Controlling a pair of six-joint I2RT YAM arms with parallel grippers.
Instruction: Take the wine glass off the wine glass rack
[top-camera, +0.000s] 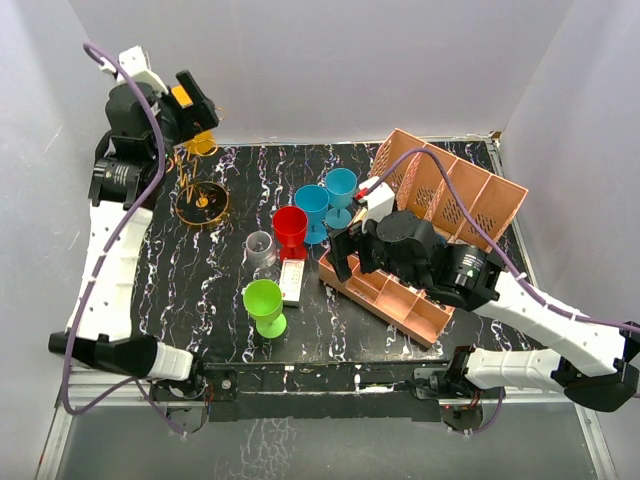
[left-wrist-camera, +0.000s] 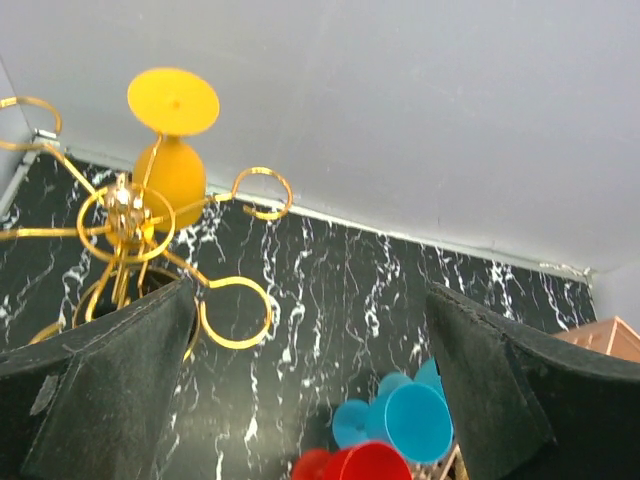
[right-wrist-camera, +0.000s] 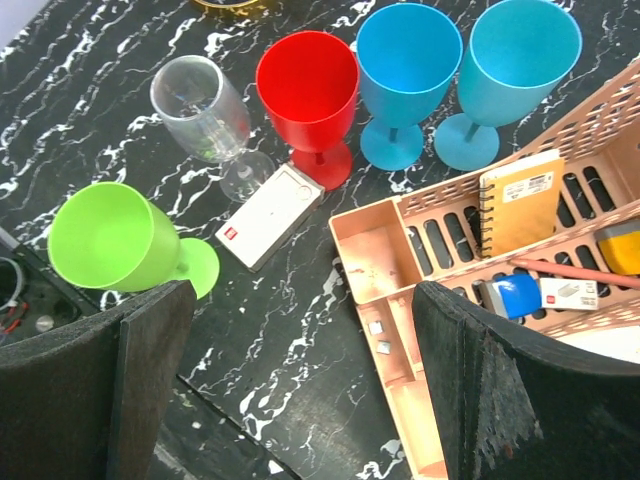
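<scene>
Left hand (left-wrist-camera: 310, 290): jaws spread wide, nothing between them. Raised off the bench (top-camera: 200, 300), up at the height of the wine glass rack's (left-wrist-camera: 125, 215) loop arms. I judge this to be the approach, with no grasp made.

Wine glass (left-wrist-camera: 172, 165): yellow, hanging upside down on the rack at the far left corner. The foot disc is on top and the bowl points down, so I take the stem to sit in one of the curled loops with the foot caught over the wire. It sits ahead of my left hand and off toward my left finger (left-wrist-camera: 110, 390), not touching it.

What the next move calls for: centre the bowl between the fingers, close on it, then draw the stem out through the loop's open side. A straight lift would likely hook the foot and tip the rack.

Right hand (right-wrist-camera: 300, 290): also open and empty. It hovers high over the left edge of the pink organizer (right-wrist-camera: 400, 250), well apart from the rack and out of the way.
</scene>
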